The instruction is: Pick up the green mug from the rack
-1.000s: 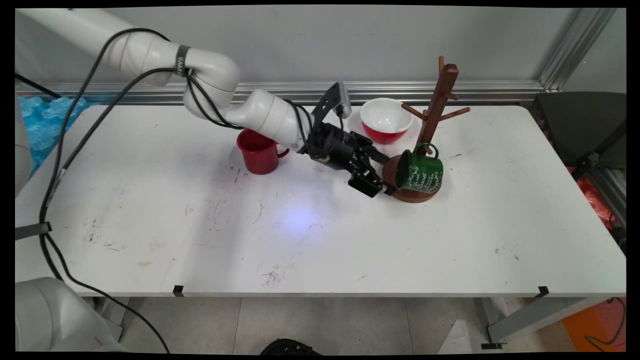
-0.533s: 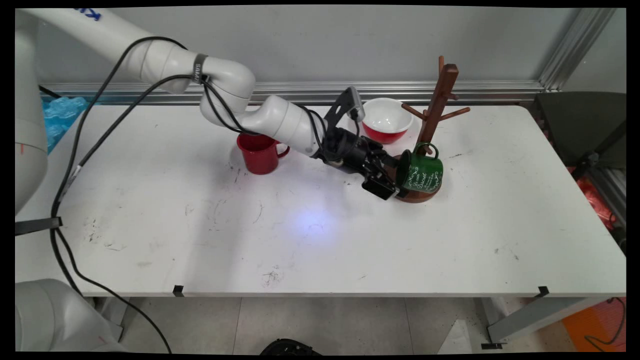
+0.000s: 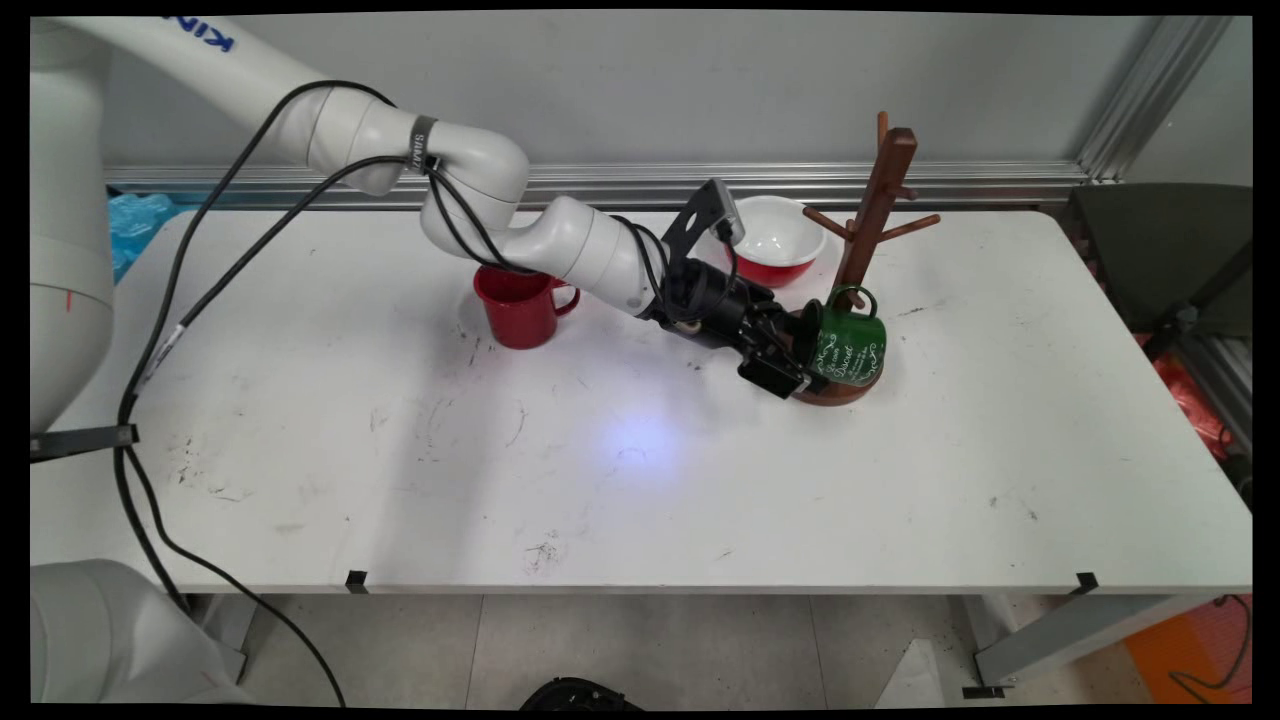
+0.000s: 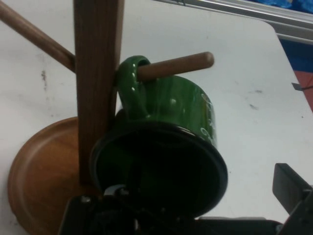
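Since a second ago we saw the arm (image 3: 560, 240) slide right, so the gripper (image 3: 800, 365) closed the gap and ended up at the mouth of the green mug (image 3: 845, 345); the mug, stand, bowl and red mug hadn't budged.

Main view: the green mug hung by its handle on a low peg of the wooden mug tree (image 3: 875, 200), tipped sideways with its opening facing left, just above the tree's round base (image 3: 850, 390). The gripper sat low against that opening, with the near finger down by the base's left edge. A red bowl (image 3: 775, 240) with a white inside stood just behind the gripper, near the tree. A red mug (image 3: 518, 305) stood upright well to the left, partly behind the arm. All of it was on the white table (image 3: 600, 480).

Hand view: the mug (image 4: 166, 127) filled the middle, dark mouth toward us, handle looped over a peg (image 4: 176, 67) beside the tree's post (image 4: 98, 73). The gripper (image 4: 195, 215) looked spread wide: one finger (image 4: 291, 188) was outside the rim on the right, the other low on the left by the mouth. We couldn't tell if either finger touched the mug.
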### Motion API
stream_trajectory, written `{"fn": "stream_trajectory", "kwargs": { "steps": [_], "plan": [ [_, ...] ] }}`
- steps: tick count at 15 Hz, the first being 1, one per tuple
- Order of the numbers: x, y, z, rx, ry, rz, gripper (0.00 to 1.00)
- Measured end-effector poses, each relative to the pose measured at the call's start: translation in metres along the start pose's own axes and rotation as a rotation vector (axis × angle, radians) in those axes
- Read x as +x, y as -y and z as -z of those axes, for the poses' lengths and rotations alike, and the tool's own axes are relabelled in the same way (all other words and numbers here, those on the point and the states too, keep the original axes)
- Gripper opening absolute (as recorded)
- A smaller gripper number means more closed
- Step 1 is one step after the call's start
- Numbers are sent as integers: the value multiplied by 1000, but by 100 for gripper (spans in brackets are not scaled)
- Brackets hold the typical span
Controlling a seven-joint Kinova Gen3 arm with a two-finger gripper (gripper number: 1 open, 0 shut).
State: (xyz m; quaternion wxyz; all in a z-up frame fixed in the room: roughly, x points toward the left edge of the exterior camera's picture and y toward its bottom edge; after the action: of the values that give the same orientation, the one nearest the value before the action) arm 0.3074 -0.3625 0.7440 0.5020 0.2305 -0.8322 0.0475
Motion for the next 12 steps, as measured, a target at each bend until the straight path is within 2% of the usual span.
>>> {"fn": "stream_trajectory", "kwargs": {
  "steps": [10,11,12],
  "plan": [
    [7,6,-12,13,-18,15,100],
    [8,6,-12,13,-19,15,0],
    [9,6,-13,13,-21,15,0]
  ]
}}
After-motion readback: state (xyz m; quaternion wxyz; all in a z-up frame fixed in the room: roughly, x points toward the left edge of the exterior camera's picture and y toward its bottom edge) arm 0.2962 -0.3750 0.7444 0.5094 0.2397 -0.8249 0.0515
